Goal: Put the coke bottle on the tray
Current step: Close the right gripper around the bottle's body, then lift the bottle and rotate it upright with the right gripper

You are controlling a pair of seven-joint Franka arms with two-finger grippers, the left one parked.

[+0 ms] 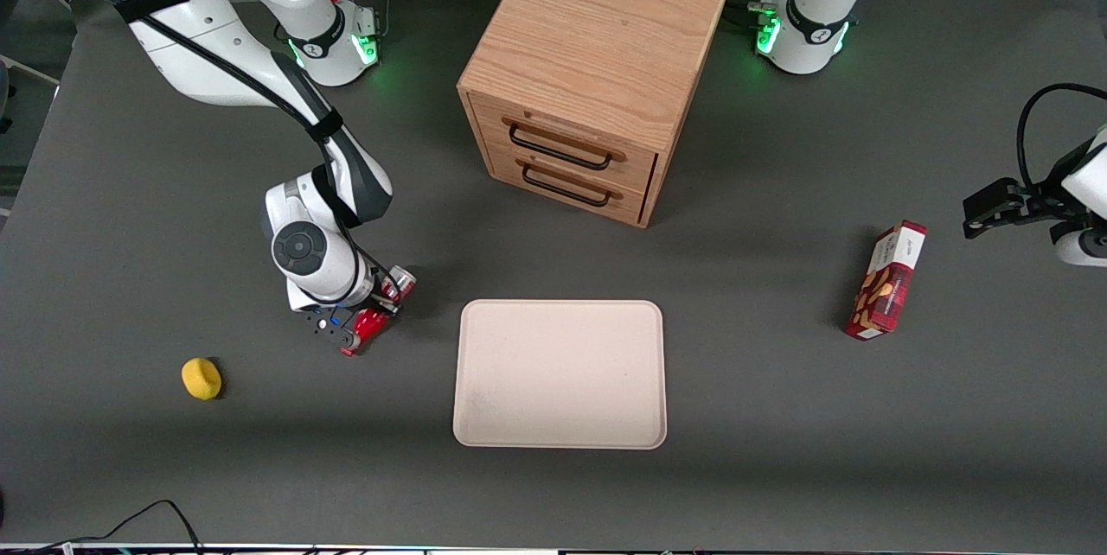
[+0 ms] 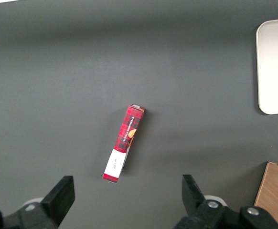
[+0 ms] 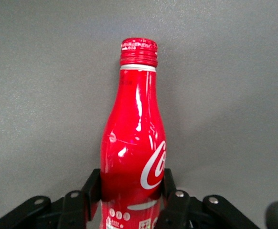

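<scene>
The coke bottle [image 3: 133, 138] is clamped low on its body by the tool [image 3: 132, 191], just beside the tray [image 1: 560, 373] toward the working arm's end of the worktop [image 1: 778, 417]. It should probably be lifted clear of the rim, then carried over and set down gently.

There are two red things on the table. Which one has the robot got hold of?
The coke bottle, clamped in the gripper beside the tray. The red snack box lies untouched toward the parked arm's end.
</scene>
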